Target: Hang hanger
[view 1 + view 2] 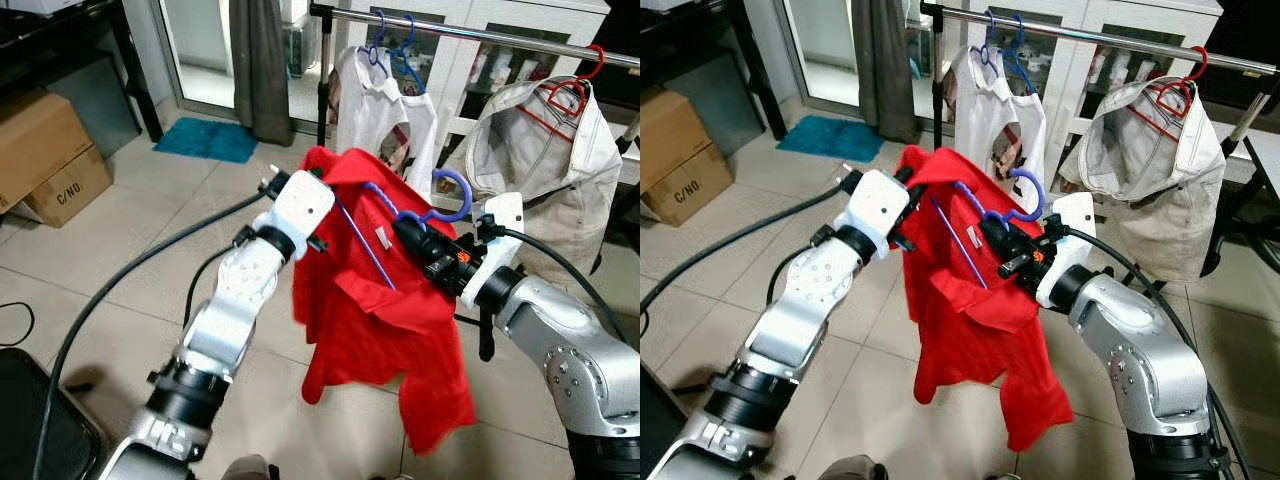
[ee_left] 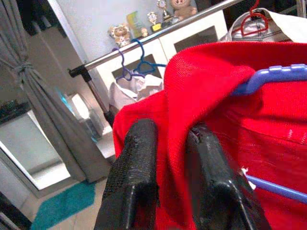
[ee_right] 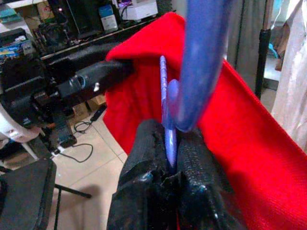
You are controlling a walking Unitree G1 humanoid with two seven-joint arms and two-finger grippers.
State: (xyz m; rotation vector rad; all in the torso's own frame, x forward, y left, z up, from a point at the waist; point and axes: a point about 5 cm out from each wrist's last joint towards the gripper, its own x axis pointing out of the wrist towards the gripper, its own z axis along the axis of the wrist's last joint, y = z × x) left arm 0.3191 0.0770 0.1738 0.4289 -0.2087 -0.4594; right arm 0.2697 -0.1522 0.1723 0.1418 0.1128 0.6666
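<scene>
A red shirt [image 1: 385,330] hangs on a blue plastic hanger [image 1: 452,199] held in the air between my two arms. My right gripper [image 1: 412,232] is shut on the hanger's neck just below the hook; in the right wrist view the fingers [image 3: 148,163] clamp the blue stem [image 3: 168,139]. My left gripper [image 1: 312,172] is shut on the red shirt's shoulder, with cloth pinched between its fingers [image 2: 139,177]. The metal clothes rail [image 1: 480,34] runs across the back, above and beyond the shirt.
On the rail hang white garments on blue hangers [image 1: 380,100] and a beige garment on a red hanger [image 1: 545,150]. Cardboard boxes [image 1: 45,150] stand at the left, a teal mat [image 1: 205,138] and grey curtain [image 1: 258,60] behind. Black cables [image 1: 120,290] trail over the tiled floor.
</scene>
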